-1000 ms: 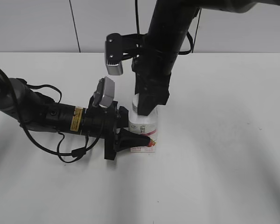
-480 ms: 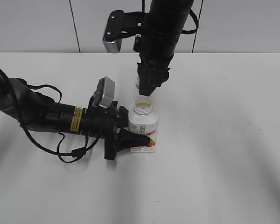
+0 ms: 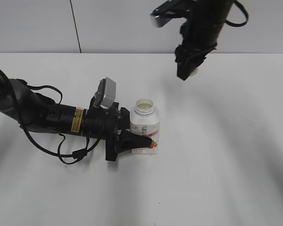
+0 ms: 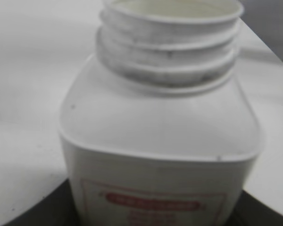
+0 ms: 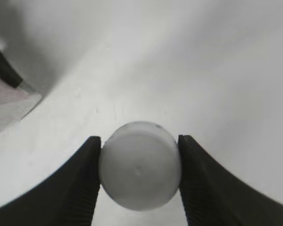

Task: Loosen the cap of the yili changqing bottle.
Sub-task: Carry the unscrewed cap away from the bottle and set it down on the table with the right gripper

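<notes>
The yili changqing bottle [image 3: 145,126] is seen upright on the white table [image 3: 226,165], its wide threaded neck uncovered and a pale liquid visible inside the mouth. It is clamped low on its body, at the level of the pink-red label, by the left gripper [image 3: 140,141], whose arm is laid nearly horizontal along the tabletop from the left. In the left wrist view the bottle [image 4: 160,136] is shown close up, with the bare screw threads plainly exposed and the dark jaws only glimpsed at the bottom corners. The cap [image 3: 192,72] is held well apart from the bottle, up and to the right of it, above the table near its far edge. It is pinched between the two black fingers of the right gripper [image 5: 139,172]; in the right wrist view the round white cap [image 5: 139,172] is seen touched on both sides by the pads, with the table surface beneath it.
</notes>
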